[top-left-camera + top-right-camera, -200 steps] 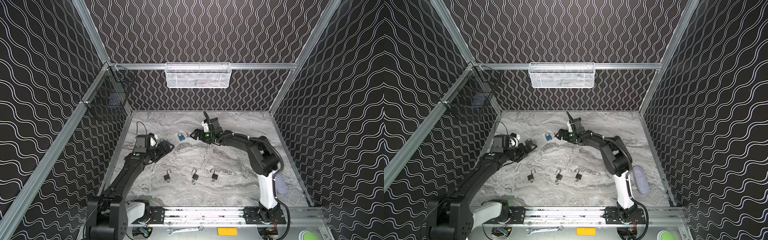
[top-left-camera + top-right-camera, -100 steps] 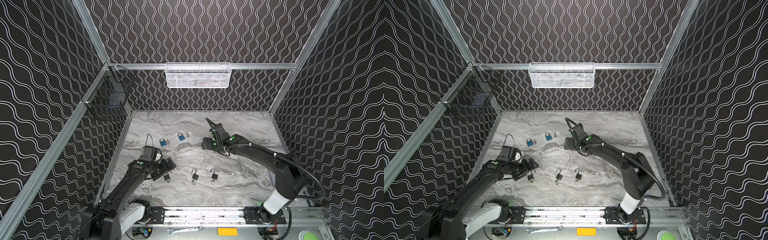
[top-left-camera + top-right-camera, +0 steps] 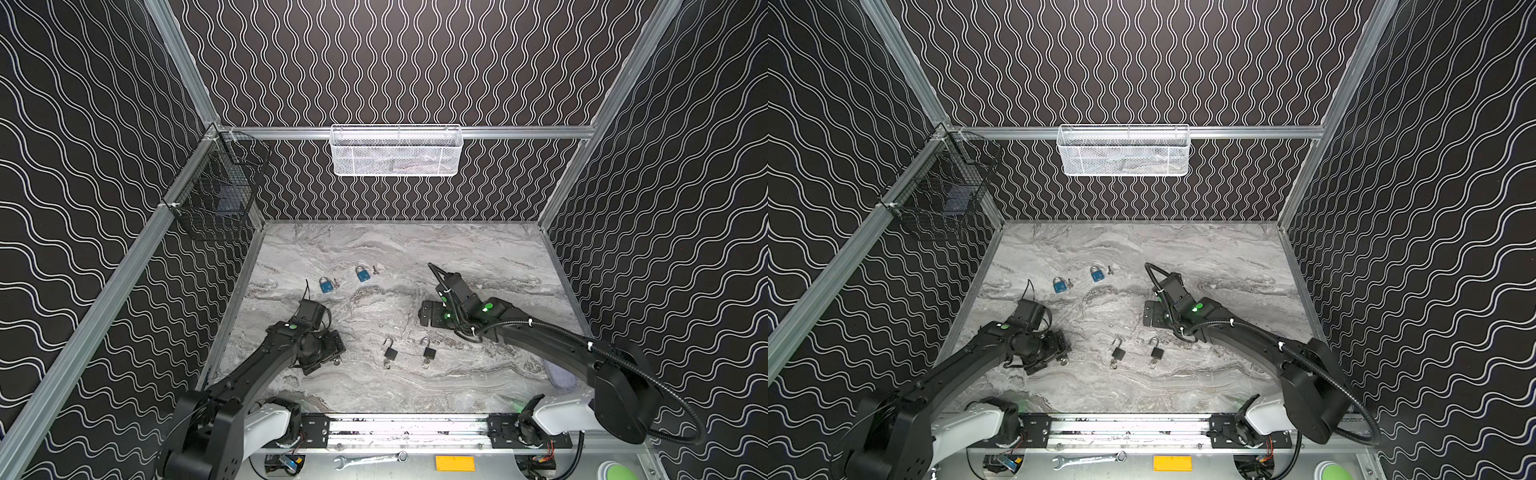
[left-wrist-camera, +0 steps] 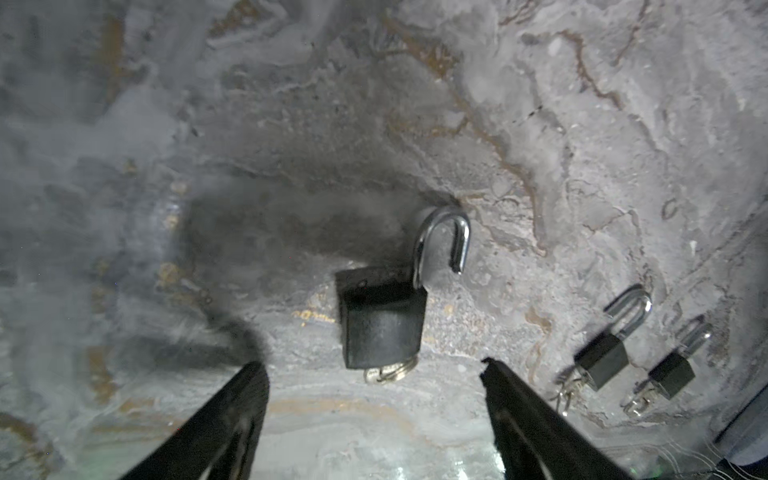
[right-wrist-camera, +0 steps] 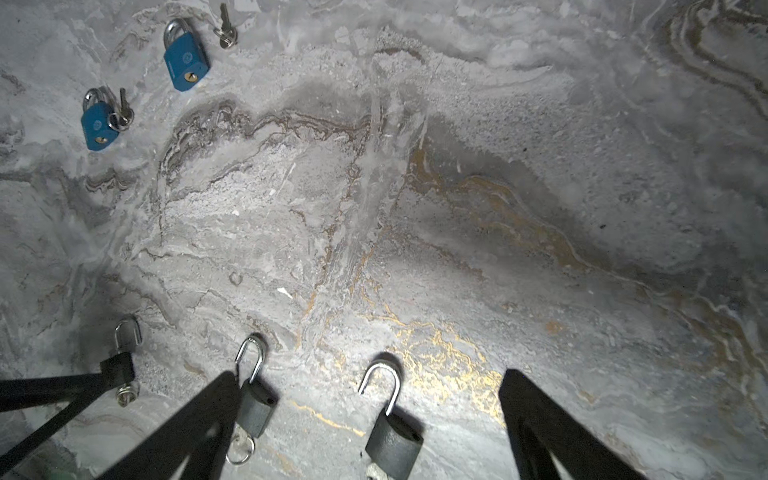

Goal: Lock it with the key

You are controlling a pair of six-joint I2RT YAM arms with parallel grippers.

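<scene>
1. Toward 8 o'clock on the surface (image 3: 415, 257), left pincer (image 4: 372, 365), jaws apart, straddles the open padlock (image 4: 382, 324), likely to steady it.
2. Right pincer (image 5: 370, 374), apart and empty, hovers at its 2 o'clock, probably for the key (image 4: 392, 370).

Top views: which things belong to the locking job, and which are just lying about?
Job: three open black padlocks, keys in; two shut blue padlocks, loose keys beside.
Lying about: white basket, black wire basket, spanner.

Matt padlock body (image 4: 380, 328), glossy metal shackle (image 4: 463, 239)
</scene>
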